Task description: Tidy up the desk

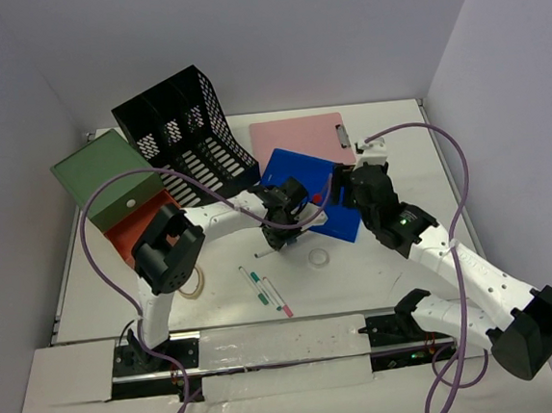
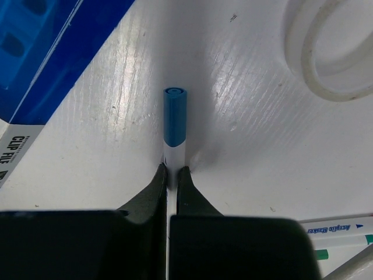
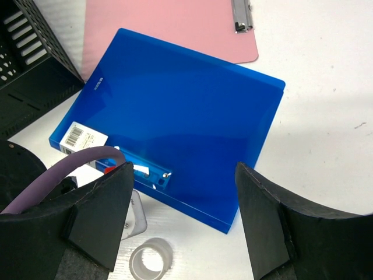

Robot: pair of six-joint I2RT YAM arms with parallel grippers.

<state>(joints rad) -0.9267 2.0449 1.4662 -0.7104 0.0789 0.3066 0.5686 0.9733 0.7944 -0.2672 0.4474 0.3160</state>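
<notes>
The white desk (image 1: 395, 244) holds the clutter. My left gripper (image 1: 276, 233) is low over the desk's middle, shut on a white marker with a blue cap (image 2: 175, 119) that points away from the fingers in the left wrist view (image 2: 172, 169). My right gripper (image 1: 344, 189) is open and empty above the blue clip file (image 1: 303, 180). In the right wrist view its gripper (image 3: 183, 169) hangs over the near edge of the file (image 3: 192, 111).
A black mesh file organiser (image 1: 182, 128) and a green box (image 1: 103, 168) with an open orange drawer (image 1: 138, 233) stand at the back left. A pink clipboard (image 1: 299, 135) lies behind the file. A white tape ring (image 1: 319, 258), three markers (image 1: 269, 292) and a roll of beige tape lie nearer.
</notes>
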